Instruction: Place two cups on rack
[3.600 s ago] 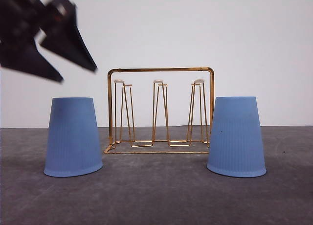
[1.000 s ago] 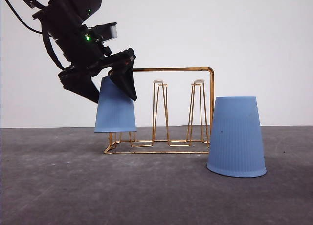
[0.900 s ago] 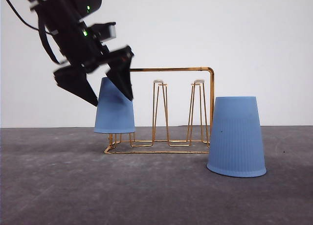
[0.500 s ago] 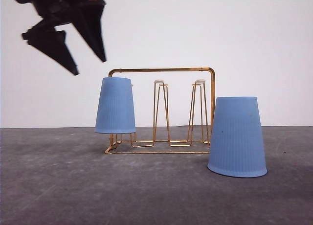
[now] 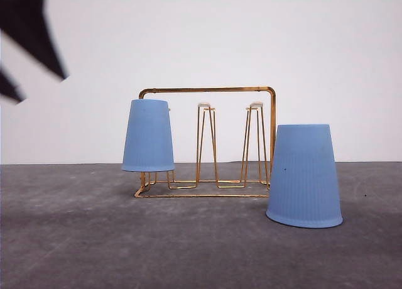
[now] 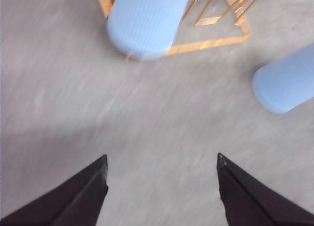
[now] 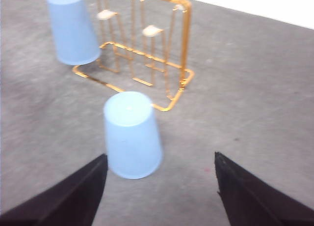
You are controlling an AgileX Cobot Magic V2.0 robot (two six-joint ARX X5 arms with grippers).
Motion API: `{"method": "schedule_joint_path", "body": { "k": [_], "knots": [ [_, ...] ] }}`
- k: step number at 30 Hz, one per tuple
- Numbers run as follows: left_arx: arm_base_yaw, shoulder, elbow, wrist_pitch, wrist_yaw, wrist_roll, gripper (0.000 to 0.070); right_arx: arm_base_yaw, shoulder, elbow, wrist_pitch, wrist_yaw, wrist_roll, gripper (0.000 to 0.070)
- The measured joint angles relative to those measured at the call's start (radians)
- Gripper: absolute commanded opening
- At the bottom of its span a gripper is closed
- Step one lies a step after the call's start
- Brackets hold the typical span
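Observation:
One light-blue ribbed cup hangs upside down over the left prong of the gold wire rack, its rim clear of the table. The second cup stands upside down on the table, just right of the rack and nearer to me. My left gripper is a blurred dark shape high at the upper left, open and holding nothing. In the left wrist view the left gripper hangs over bare table, well back from the racked cup. My right gripper is open, with the standing cup still well away from its fingertips.
The grey table stretches in front of the rack and to both sides. A plain white wall stands behind it. The rack's middle prong and right prong carry white tips and hold nothing.
My left gripper opened, let go of the cup on the left prong, and rose up and to the left. That cup settled upside down on the prong. The other cup has not moved.

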Motion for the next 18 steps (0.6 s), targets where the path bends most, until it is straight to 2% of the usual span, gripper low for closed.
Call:
{"method": "schedule_joint_path", "body": {
  "k": [4, 8, 10, 12, 14, 18],
  "knots": [
    [0.001, -0.142, -0.099, -0.007, -0.025, -0.056, 0.0405, 0.022, 0.056, 0.0, 0.012, -0.05, 0.001, 0.0444],
    [0.001, -0.229, -0.116, -0.002, -0.025, -0.077, 0.0405, 0.057, 0.144, 0.0, 0.081, -0.068, 0.014, 0.0448],
    [0.001, -0.245, -0.116, 0.001, -0.025, -0.083, 0.0405, 0.074, 0.195, 0.0, 0.129, -0.067, 0.02, 0.0484],
    [0.001, -0.25, -0.116, 0.003, -0.025, -0.085, 0.0405, 0.087, 0.252, 0.0, 0.182, -0.066, 0.023, 0.057],
    [0.001, -0.25, -0.116, 0.003, -0.025, -0.086, 0.0405, 0.096, 0.315, 0.0, 0.234, -0.066, 0.026, 0.0627],
    [0.001, -0.248, -0.116, 0.002, -0.025, -0.086, 0.0405, 0.109, 0.438, 0.0, 0.328, -0.065, 0.039, 0.0638]
  ]
}}
